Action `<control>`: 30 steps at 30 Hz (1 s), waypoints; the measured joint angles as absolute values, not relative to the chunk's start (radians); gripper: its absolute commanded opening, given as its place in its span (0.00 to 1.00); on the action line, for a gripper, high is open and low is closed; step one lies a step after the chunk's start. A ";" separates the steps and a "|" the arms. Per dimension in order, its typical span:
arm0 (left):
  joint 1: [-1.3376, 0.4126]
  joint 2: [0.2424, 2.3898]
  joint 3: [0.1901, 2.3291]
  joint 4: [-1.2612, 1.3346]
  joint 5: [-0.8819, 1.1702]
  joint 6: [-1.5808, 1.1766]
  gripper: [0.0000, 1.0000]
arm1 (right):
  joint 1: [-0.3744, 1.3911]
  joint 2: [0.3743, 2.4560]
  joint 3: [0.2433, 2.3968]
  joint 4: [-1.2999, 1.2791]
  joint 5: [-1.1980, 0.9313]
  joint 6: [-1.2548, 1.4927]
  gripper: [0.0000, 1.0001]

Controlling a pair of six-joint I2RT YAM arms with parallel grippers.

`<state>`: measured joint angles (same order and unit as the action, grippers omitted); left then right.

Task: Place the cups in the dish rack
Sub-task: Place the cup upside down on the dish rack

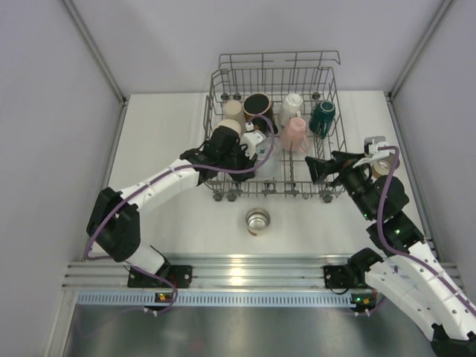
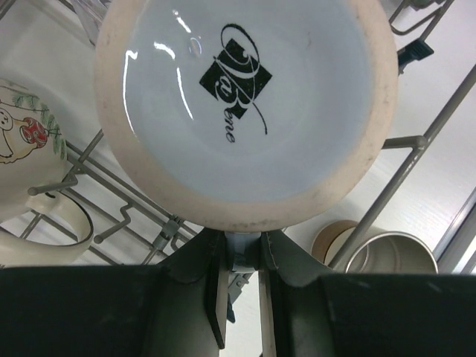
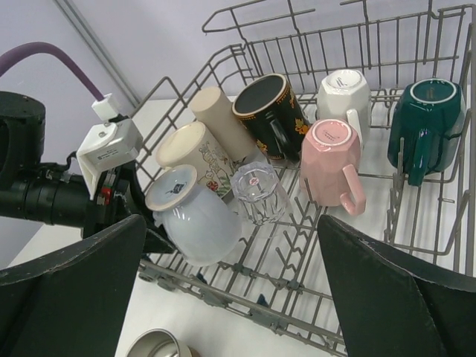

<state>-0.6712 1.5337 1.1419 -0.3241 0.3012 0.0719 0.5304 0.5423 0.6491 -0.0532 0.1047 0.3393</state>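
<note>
**A:** Right up against the lens is the left gripper (image 2: 242, 245), jaws drawn almost together. They're pinching a pale sliver directly under the white mug (image 2: 245, 111). It looks like the handle, though I can't see it whole.

**B:** And that mug's logo-stamped base fills everything just ahead of those jaws. The right wrist view shows it lying tilted inside the dish rack (image 1: 277, 74) at the near-left corner. I'd call it set down but not released.

**A:** So what's the score?

**B:** Look beyond the jaws of the right gripper (image 3: 232, 223). There's a tall cream cup (image 3: 216, 111), a cream printed mug (image 3: 195, 152), a black floral mug (image 3: 271, 111) and a white cup (image 3: 343, 93), base up. Add a pink mug (image 3: 331, 160), a dark green mug (image 3: 428, 123) and a clear glass (image 3: 258, 192) just beside the gripped one.

**A:** Seven loaded, and the one in the grip makes eight.

**B:** The steel cup (image 1: 258, 220) is left. It stands on the table (image 1: 171, 134), outside the rack's near wall, short of both pairs of jaws. The left wrist view shows a tan rim (image 2: 335, 234) touching it, and I can't tell whether that's another cup.

**A:** And the right gripper's jaws?

**B:** Spread as wide as they go, with nothing between them and nothing touched. They hover off the rack's near-right corner.

**A:** Nearly done, I'd judge. The left lets go, then someone fetches the steel one.
</note>
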 measured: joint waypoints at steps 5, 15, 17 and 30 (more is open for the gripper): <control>-0.673 1.549 1.206 -0.435 0.307 0.131 0.00 | 0.530 0.542 0.648 -0.054 0.105 0.335 0.99; -0.673 1.628 1.274 -0.494 0.298 0.246 0.00 | 0.530 0.542 0.648 -0.054 0.107 0.332 0.99; -0.673 1.641 1.281 -0.495 0.297 0.260 0.00 | 0.530 0.542 0.648 -0.054 0.109 0.332 0.99; -0.672 1.668 1.283 -0.487 0.294 0.282 0.25 | 0.530 0.543 0.648 -0.054 0.110 0.332 0.99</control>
